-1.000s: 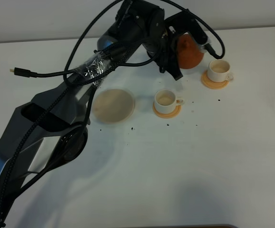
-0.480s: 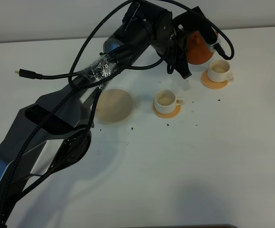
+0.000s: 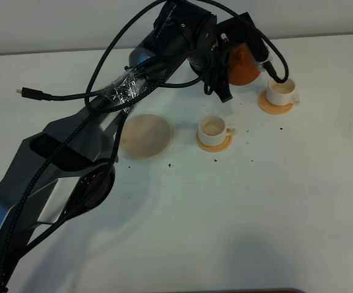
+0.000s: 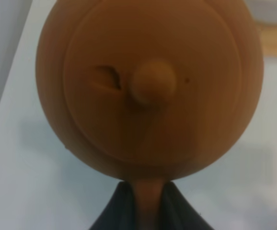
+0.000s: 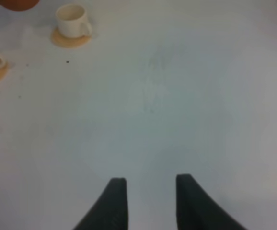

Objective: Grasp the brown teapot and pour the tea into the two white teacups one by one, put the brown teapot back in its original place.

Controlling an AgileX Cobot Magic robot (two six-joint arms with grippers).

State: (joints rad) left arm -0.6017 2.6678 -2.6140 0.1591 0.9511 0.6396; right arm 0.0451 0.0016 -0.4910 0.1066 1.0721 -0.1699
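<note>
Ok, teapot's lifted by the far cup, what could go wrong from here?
The left gripper pinches the teapot only by its thin handle, so it may swing or slip when tipped. The lid sits unheld and could drop off. The arm hangs close to the far cup and might knock it.

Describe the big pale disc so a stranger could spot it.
On the white table, look between the dark arm and the nearer teacup. The pale beige disc lies flat and bare, wider and paler than the orange coasters under the cups.

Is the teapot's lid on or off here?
On: the knobbed lid sits in place on the brown teapot, which the left hand holds.
</note>
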